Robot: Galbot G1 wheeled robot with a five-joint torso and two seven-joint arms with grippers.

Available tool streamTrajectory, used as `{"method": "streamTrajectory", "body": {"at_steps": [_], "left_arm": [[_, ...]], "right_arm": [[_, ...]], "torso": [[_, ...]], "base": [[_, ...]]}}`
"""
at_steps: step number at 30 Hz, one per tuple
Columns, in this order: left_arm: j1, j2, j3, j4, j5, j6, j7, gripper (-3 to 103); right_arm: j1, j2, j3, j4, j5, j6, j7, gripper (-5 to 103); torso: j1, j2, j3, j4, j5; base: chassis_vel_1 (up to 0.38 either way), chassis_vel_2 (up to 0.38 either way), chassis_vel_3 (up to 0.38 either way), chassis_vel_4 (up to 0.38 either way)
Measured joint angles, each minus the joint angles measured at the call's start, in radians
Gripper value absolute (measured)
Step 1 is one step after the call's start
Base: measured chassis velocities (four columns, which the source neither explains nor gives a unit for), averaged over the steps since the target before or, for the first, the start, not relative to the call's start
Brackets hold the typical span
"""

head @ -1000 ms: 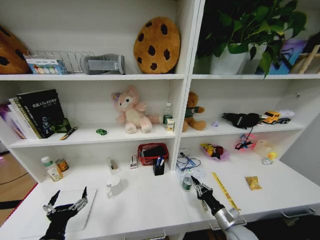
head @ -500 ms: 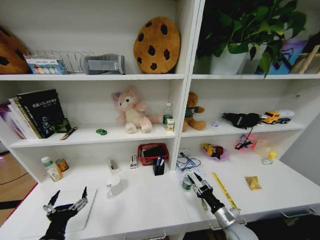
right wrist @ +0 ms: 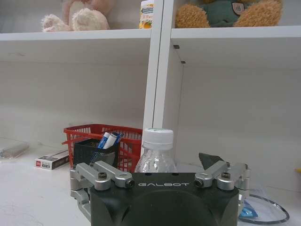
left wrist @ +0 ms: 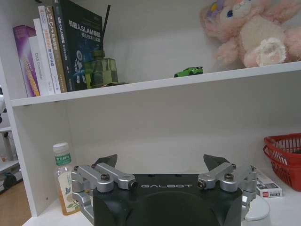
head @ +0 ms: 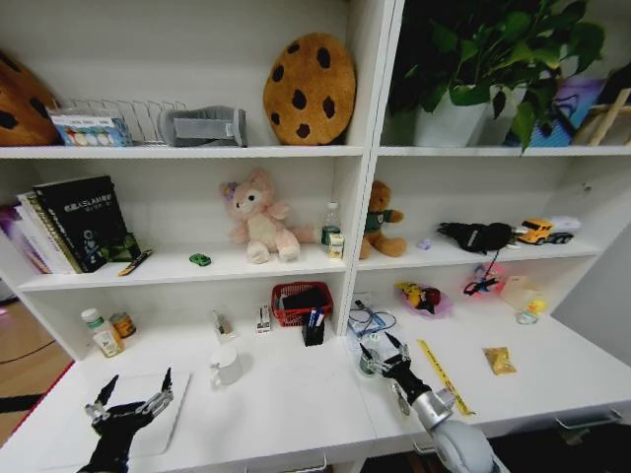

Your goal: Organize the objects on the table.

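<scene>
Right gripper (head: pixel 380 353) jaws apart around a small clear plastic bottle with white cap (right wrist: pixel 156 153) on the long white desk (head: pixel 296 404) — left gripper (head: pixel 133 392) spread open, parked near-left.

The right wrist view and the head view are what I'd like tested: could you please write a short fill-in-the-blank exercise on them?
1. The right tool is open at a clear bottle with a ____ cap.
2. The basket behind the black pen cup is ____.
3. The green toy car sits on the shelf beside the ____ plush.
4. The left tool is open above the ____.

Missing words: white; red; pink; board
</scene>
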Motion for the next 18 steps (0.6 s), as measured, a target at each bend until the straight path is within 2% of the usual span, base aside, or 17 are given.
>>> {"method": "streamTrajectory", "body": {"at_steps": [2,3,6,8,9,10,12,14,15,16,18], "left_arm": [[0.000,0.000,0.000,0.000,0.000,0.000,0.000,100],[0.000,0.000,0.000,0.000,0.000,0.000,0.000,100],[0.000,0.000,0.000,0.000,0.000,0.000,0.000,100],[0.000,0.000,0.000,0.000,0.000,0.000,0.000,100],[0.000,0.000,0.000,0.000,0.000,0.000,0.000,100],[0.000,0.000,0.000,0.000,0.000,0.000,0.000,100],[0.000,0.000,0.000,0.000,0.000,0.000,0.000,100],[0.000,0.000,0.000,0.000,0.000,0.000,0.000,100],[0.000,0.000,0.000,0.000,0.000,0.000,0.000,100],[0.000,0.000,0.000,0.000,0.000,0.000,0.000,100],[0.000,0.000,0.000,0.000,0.000,0.000,0.000,100]], "right_arm": [[0.013,0.005,-0.007,-0.014,-0.006,0.003,0.001,90],[0.013,0.005,-0.007,-0.014,-0.006,0.003,0.001,90],[0.015,0.005,-0.008,-0.018,-0.007,0.008,0.001,74],[0.014,0.005,-0.007,-0.018,-0.008,0.009,0.002,74],[0.011,0.005,-0.006,-0.018,-0.008,0.011,0.002,63],[0.011,0.005,-0.006,-0.018,-0.008,0.011,0.002,63],[0.008,0.007,-0.005,-0.016,-0.008,0.013,0.001,52],[0.006,0.009,-0.004,-0.013,-0.008,0.014,-0.001,52],[0.001,0.011,-0.003,-0.008,-0.008,0.014,-0.003,41],[0.001,0.011,-0.003,-0.008,-0.008,0.014,-0.003,41],[-0.010,0.015,0.004,0.004,-0.009,0.016,-0.008,32]], "torso": [[0.000,0.000,0.000,0.0000,0.0000],[0.000,0.000,0.000,0.0000,0.0000],[0.000,0.000,0.000,0.0000,-0.0001],[0.000,0.000,0.000,0.0000,-0.0001],[0.000,0.000,0.000,0.0000,-0.0001],[0.000,0.000,0.000,0.0000,-0.0001],[0.000,0.000,0.000,-0.0001,-0.0001],[0.000,0.000,0.000,0.0000,-0.0001],[0.000,0.000,0.000,0.0000,-0.0001],[0.000,0.000,0.000,0.0000,-0.0001],[0.000,0.000,0.000,0.0000,-0.0001]], "base": [[0.000,0.000,0.000,0.000],[0.000,0.000,0.000,0.000],[0.000,0.000,0.000,0.000],[0.000,0.000,0.000,0.000],[0.000,0.000,0.000,0.000],[0.000,0.000,0.000,0.000],[0.000,0.000,0.000,0.000],[0.000,0.000,0.000,0.000],[0.000,0.000,0.000,0.000],[0.000,0.000,0.000,0.000],[0.000,0.000,0.000,0.000]]}}
